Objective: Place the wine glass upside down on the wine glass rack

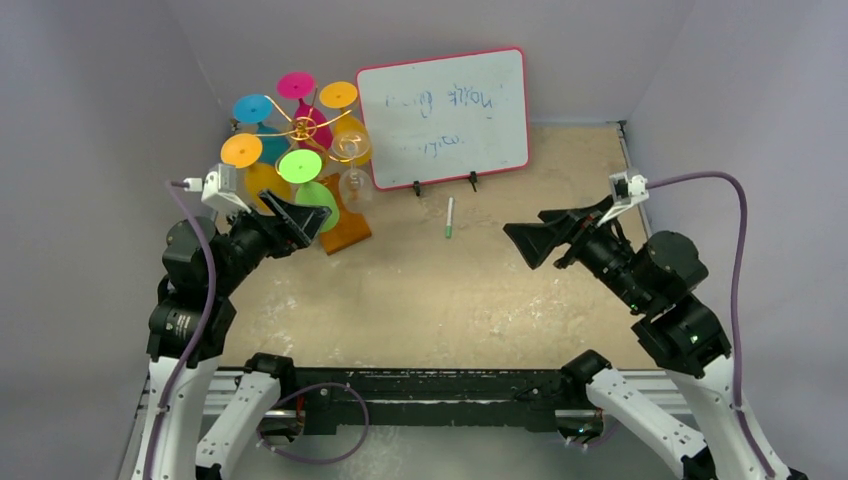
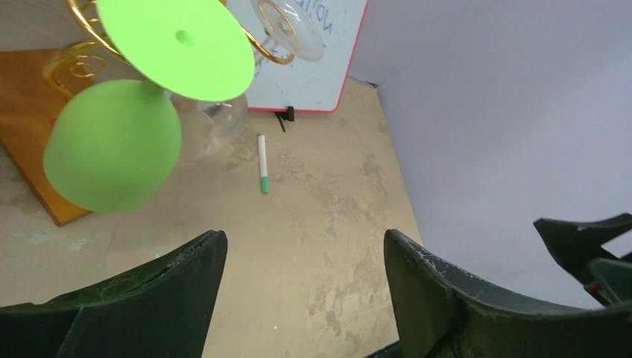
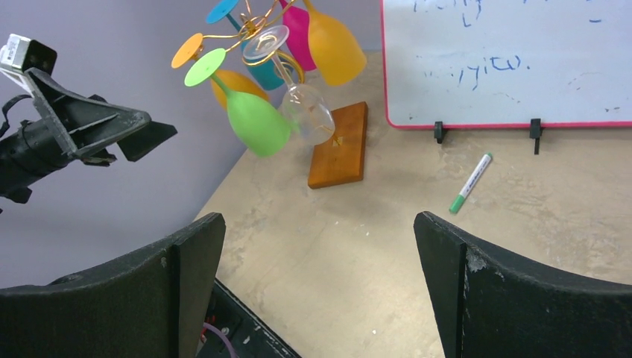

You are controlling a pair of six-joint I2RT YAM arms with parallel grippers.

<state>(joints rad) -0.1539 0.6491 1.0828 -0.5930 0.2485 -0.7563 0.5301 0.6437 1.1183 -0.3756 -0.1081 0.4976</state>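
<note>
Tabletop [image 1: 450, 300] bears the wine glass rack [image 1: 305, 127]; green wine glass [image 1: 299, 165] hangs inverted by its foot. I read left gripper [image 2: 304, 239] and right gripper [image 3: 319, 220] spread, empty.

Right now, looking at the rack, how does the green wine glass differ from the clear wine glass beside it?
Colour: the green wine glass is opaque lime, bowl and foot alike, while the clear wine glass is see-through.
Place: the clear wine glass hangs nearer the whiteboard, the green wine glass on the side away from it.
Shared: both hang upside down from the rack, foot up, bowl down, tilted.
</note>
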